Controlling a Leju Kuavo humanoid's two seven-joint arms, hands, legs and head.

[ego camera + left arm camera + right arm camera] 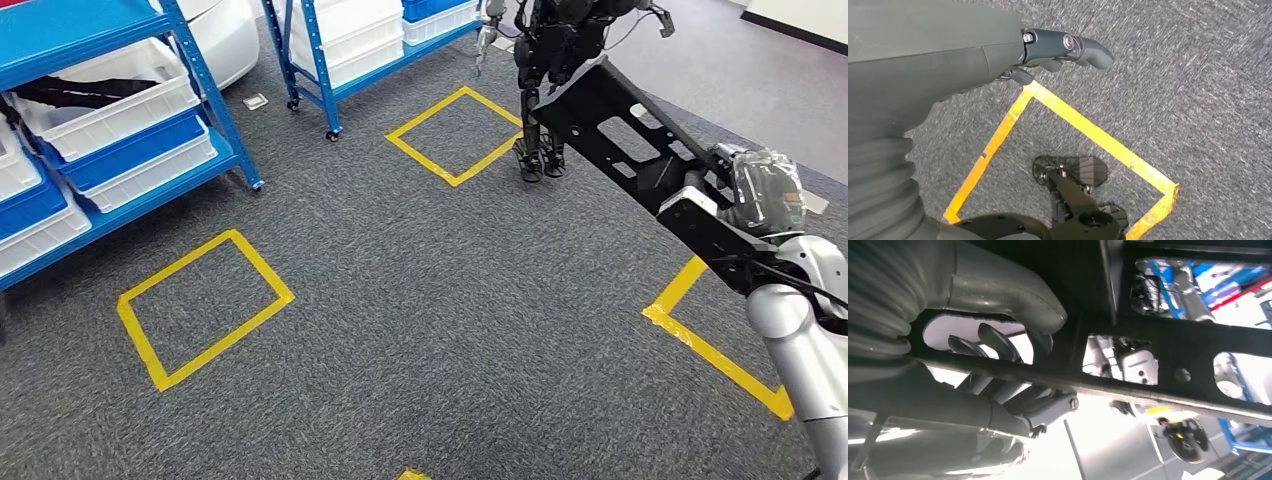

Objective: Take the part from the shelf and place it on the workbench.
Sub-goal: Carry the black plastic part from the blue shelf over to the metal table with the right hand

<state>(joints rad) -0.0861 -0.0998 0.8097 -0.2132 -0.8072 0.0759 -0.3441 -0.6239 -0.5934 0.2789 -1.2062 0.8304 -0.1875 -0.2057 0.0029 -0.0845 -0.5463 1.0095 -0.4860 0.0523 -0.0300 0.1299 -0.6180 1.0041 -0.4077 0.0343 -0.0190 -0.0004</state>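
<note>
Part [640, 140] is in my right hand [765, 190], a long flat black frame with cutouts, held out over the grey carpet [430, 300] and reaching away from me toward another robot [550, 60]. My fingers [993, 345] are hooked through 1 opening near its end, thumb [1013, 295] over the bar. It looks stiff and thin; gripped at one end, I judge it will lever hard on my wrist. My left hand [1063, 47] hangs with fingers nearly straight, holding nothing
</note>
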